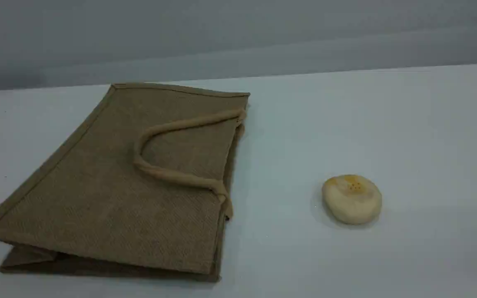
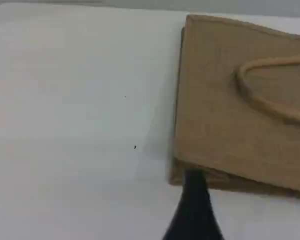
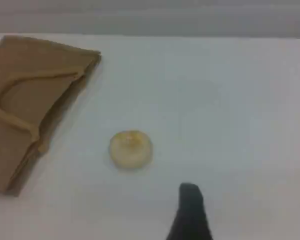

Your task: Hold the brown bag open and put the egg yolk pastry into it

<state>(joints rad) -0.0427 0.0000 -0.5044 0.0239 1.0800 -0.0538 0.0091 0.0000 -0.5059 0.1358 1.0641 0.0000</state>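
The brown bag (image 1: 110, 182) lies flat and folded on the left of the white table, its mouth edge turned to the right. One beige handle (image 1: 172, 176) rests in a loop on top of it. The egg yolk pastry (image 1: 352, 199) sits alone to the bag's right, domed side up. Neither arm shows in the scene view. In the left wrist view a dark fingertip (image 2: 194, 197) hovers by the bag's near corner (image 2: 230, 110), holding nothing. In the right wrist view the pastry (image 3: 130, 148) lies ahead and left of a dark fingertip (image 3: 190, 207), apart from it, and the bag (image 3: 25, 100) is at far left.
The white table (image 1: 387, 124) runs back to a far edge below a grey wall (image 1: 263, 37). Bare tabletop lies between bag and pastry and all around the pastry.
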